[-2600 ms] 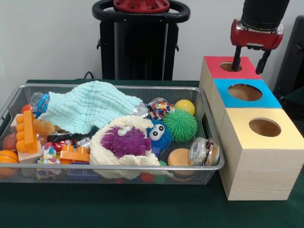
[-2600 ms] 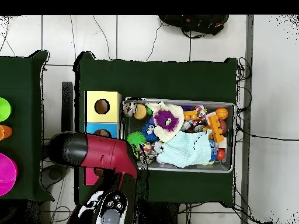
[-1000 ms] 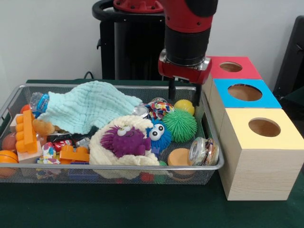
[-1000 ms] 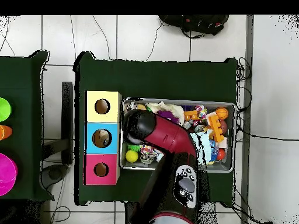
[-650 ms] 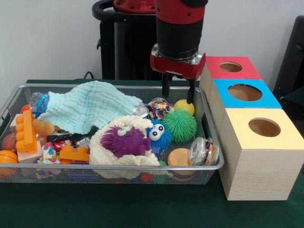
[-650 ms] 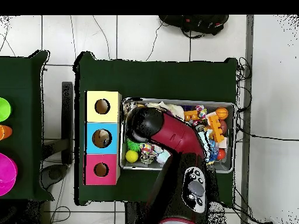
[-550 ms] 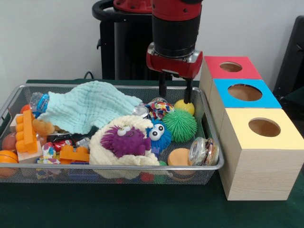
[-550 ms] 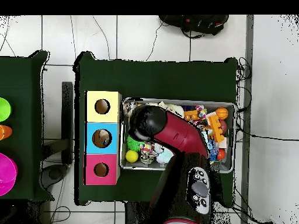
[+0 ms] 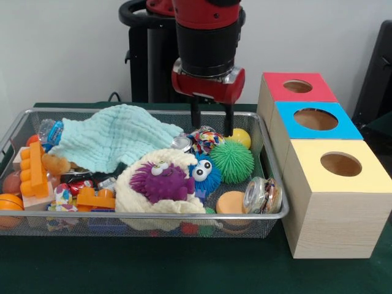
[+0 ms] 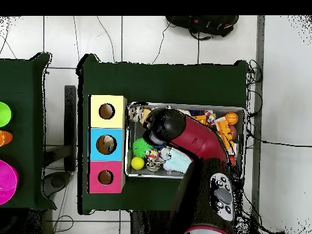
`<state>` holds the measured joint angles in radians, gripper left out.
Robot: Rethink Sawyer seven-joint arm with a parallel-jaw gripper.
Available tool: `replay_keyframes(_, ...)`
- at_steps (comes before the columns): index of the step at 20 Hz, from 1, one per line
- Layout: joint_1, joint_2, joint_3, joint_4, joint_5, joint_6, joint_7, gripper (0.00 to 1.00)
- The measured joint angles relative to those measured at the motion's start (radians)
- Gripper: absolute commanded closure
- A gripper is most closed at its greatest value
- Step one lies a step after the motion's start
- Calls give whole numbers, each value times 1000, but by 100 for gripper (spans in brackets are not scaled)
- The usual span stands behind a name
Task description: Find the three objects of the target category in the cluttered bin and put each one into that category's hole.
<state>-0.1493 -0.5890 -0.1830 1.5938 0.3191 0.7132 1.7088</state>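
Two fingers [image 9: 195, 115] spread apart, gripper [image 9: 212, 122] empty, hovering above multicolored ball [image 9: 206, 141] in bin [image 9: 269, 184].

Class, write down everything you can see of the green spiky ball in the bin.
The green spiky ball is round, bright green and covered in soft-looking rubbery spikes. It lies in the wire bin towards the boxes, touching the blue googly-eyed toy, with the yellow ball just behind. The overhead view shows it too. Nothing grips it.

Overhead: much of bin [image 10: 240, 143] and its toys under arm [image 10: 195, 140].
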Motion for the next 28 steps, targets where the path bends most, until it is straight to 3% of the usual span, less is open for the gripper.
replay_keyframes(10,-173,-2,90,8,-104,0,0,0)
replay_keyframes(16,-298,-47,134,44,-156,0,0,0)
replay_keyframes(18,-307,-52,138,47,-162,0,0,0)
replay_keyframes(20,-365,-87,170,68,-193,0,-1,0)
replay_keyframes(28,-486,-188,227,150,-246,0,-1,0)
